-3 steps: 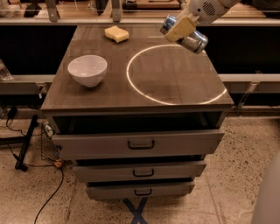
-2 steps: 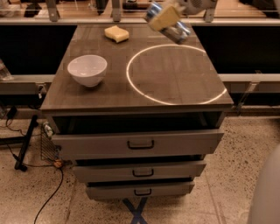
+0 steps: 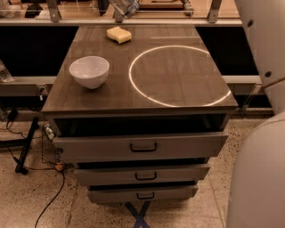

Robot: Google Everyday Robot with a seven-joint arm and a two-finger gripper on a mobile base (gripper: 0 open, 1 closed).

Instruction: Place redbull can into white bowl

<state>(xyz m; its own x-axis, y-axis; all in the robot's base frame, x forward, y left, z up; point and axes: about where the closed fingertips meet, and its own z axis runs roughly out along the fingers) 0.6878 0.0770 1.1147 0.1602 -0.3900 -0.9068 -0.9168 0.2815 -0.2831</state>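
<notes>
Gripper: at the top edge of the view, above the table's far edge, left of centre [image 3: 119, 5]; mostly cropped, but its grip was closed.
Redbull can: up in the air w/ the gripper [image 3: 129, 6], tilted, only partly in view; looked carried, but contact not visible.
White bowl: upright on the near-left of the table [image 3: 89, 71], nothing in it.
Table: dark top [image 3: 102, 95] w/ a lit ring [image 3: 130, 75] on the right half and a yellow sponge [image 3: 119, 34] at the far edge.
Done: can was off the table and aloft.
Left: carry it nearer and leftwards over the bowl, lower, let go; I'd say roughly halfway.
Vs. earlier frame: can + gripper had gone left and higher, from over the ring's far rim to about above the sponge; bowl and sponge unmoved.
</notes>
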